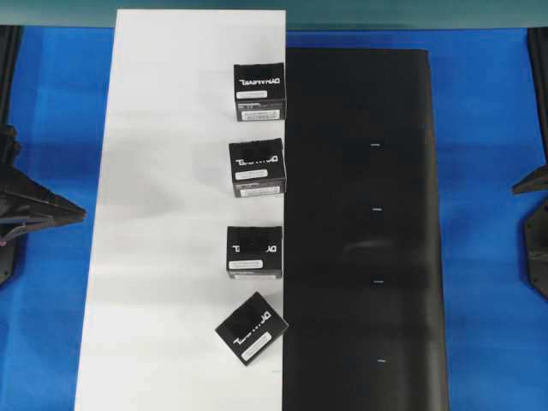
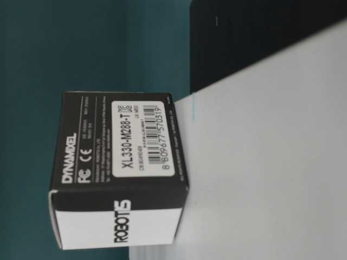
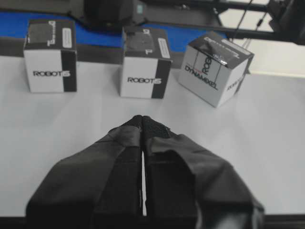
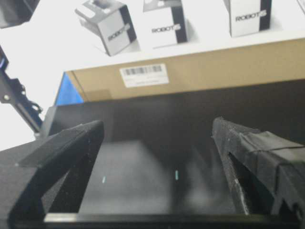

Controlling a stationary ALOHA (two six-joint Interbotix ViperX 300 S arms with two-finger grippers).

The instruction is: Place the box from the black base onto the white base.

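Boxes: four alike, all already on the white base (image 1: pixel 171 214), lined down its right edge in the overhead view, just beside the black base (image 1: pixel 360 231). Top box (image 1: pixel 259 92), second (image 1: pixel 257 168) and third (image 1: pixel 253 250) sit square; the bottom box (image 1: pixel 252 327) is turned askew, one corner at the seam. Nothing stands on the black base, only tiny white ticks, so the task looks done or nearly so.

Handling, as judgement: small stiff cardboard cartons, likely light, flat faces, printed finish maybe a bit slick; hard squeeze could dent a wall. Best hold is across two opposite flat sides, mid-height, jaws square to the faces; the askew box would need the wrist turned to match.

Left gripper (image 3: pixel 142 119): fingers pressed together, holding nothing, pointing at the box row from just left of the white base. Right gripper (image 4: pixel 157 138): fingers wide apart, nothing between, right of the black base, well apart from the boxes.
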